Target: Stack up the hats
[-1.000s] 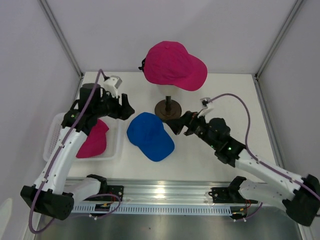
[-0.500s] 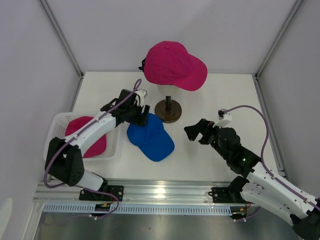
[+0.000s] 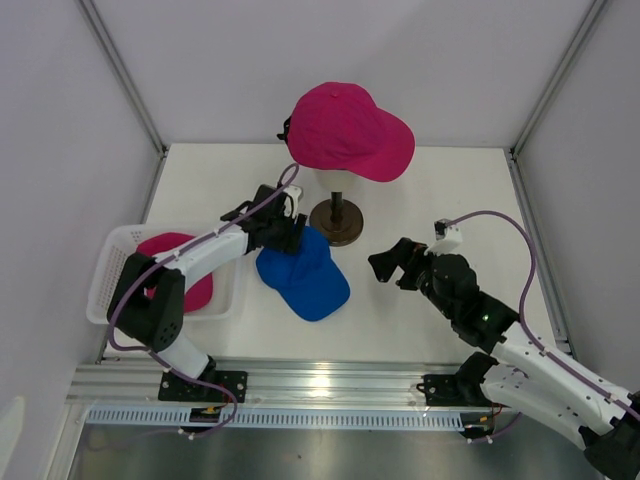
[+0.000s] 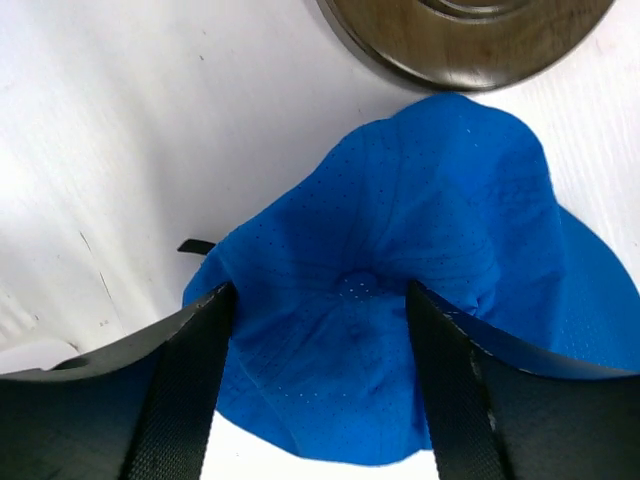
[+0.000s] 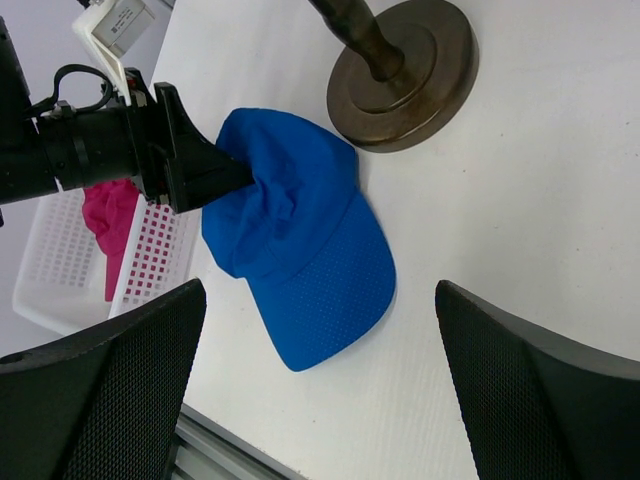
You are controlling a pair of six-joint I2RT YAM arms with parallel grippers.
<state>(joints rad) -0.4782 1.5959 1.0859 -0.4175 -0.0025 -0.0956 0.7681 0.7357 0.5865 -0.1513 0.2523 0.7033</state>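
Observation:
A blue hat lies on the table in front of the stand, brim toward the near edge. My left gripper is down on its crown; the open jaws straddle the puckered fabric, the fingers touching it on either side. A pink hat sits on the mannequin head above the stand. Another pink hat lies in the white basket. My right gripper hovers wide open to the right of the blue hat, holding nothing.
The dark round stand is just behind the blue hat, its base close to my left fingers. The white basket sits at the left edge. Bare table lies to the right and at the back.
My left arm swung from over the basket to the blue hat and lowered onto its crown, nudging the hat slightly right. My right gripper drew back to the right and now holds still.

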